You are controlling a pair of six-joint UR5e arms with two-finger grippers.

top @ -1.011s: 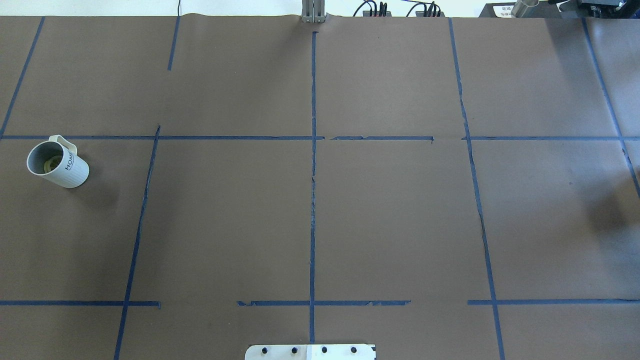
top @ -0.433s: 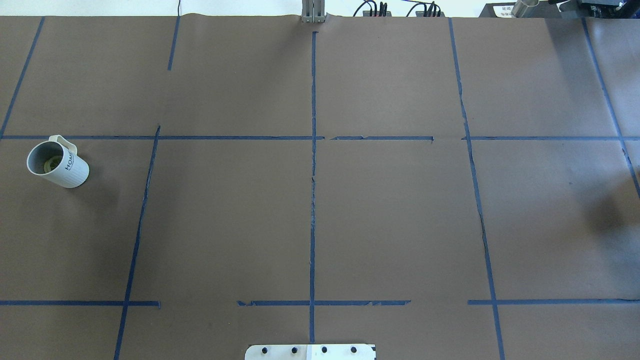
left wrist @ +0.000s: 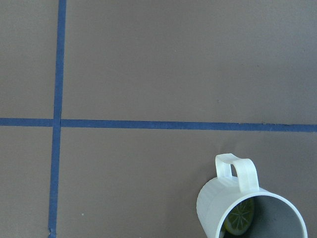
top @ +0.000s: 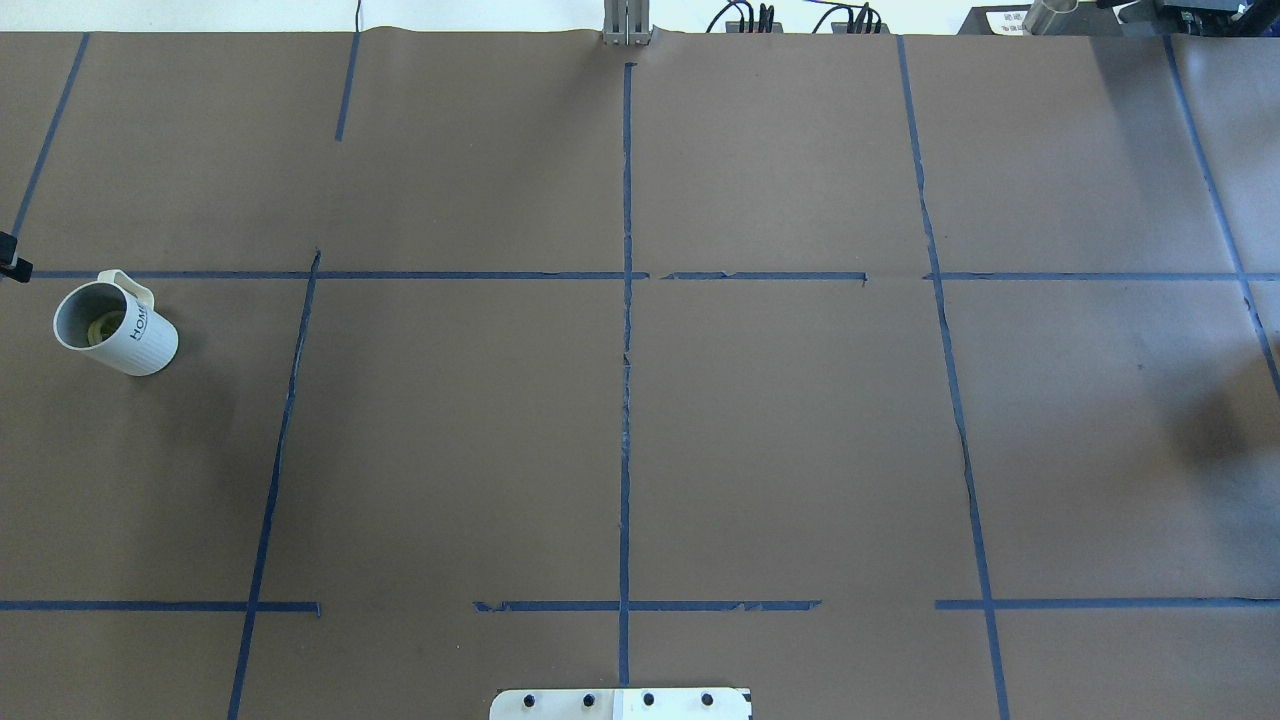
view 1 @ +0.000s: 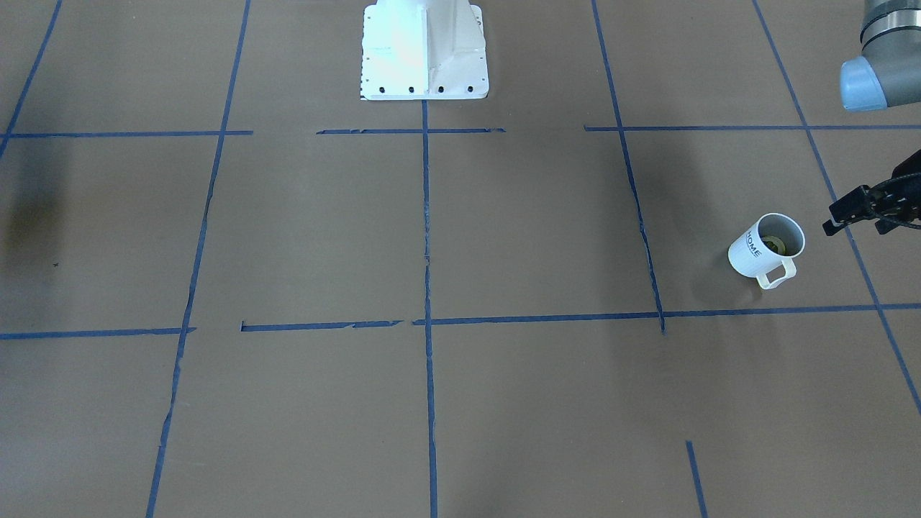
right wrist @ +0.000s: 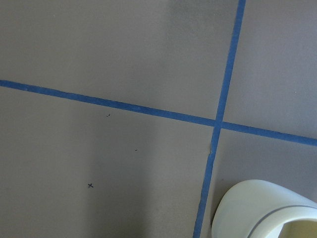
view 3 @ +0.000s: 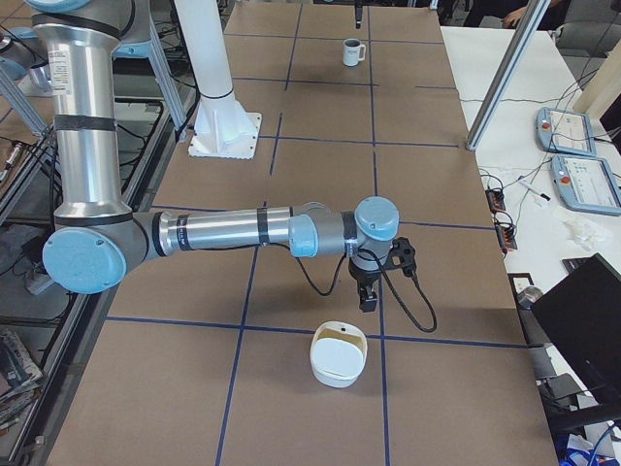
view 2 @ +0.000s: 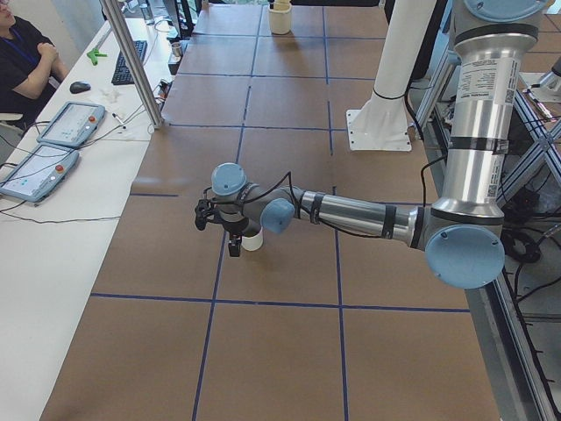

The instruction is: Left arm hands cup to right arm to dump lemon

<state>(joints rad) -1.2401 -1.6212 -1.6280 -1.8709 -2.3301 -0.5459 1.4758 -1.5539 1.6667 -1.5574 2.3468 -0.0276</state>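
The white "HOME" cup (top: 117, 331) stands upright at the table's far left, handle toward the far side. The lemon (top: 100, 328) lies inside it. The cup also shows in the front-facing view (view 1: 765, 250) and the left wrist view (left wrist: 247, 210), with the lemon (left wrist: 239, 216) at its bottom. My left gripper (view 1: 856, 212) hovers beside the cup, apart from it, open and empty; only its tip (top: 12, 262) reaches into the overhead view. My right gripper (view 3: 372, 289) hangs over the table's far right end. It is open.
A white bowl-like container (view 3: 339, 357) sits on the table just beyond the right gripper and shows in the right wrist view (right wrist: 265, 210). Blue tape lines divide the brown table cover (top: 780, 430). The robot's white base (view 1: 424, 50) stands at the near edge.
A black tip of the left gripper has come into the overhead view at the left edge, above the cup. The cup and lemon have not moved.
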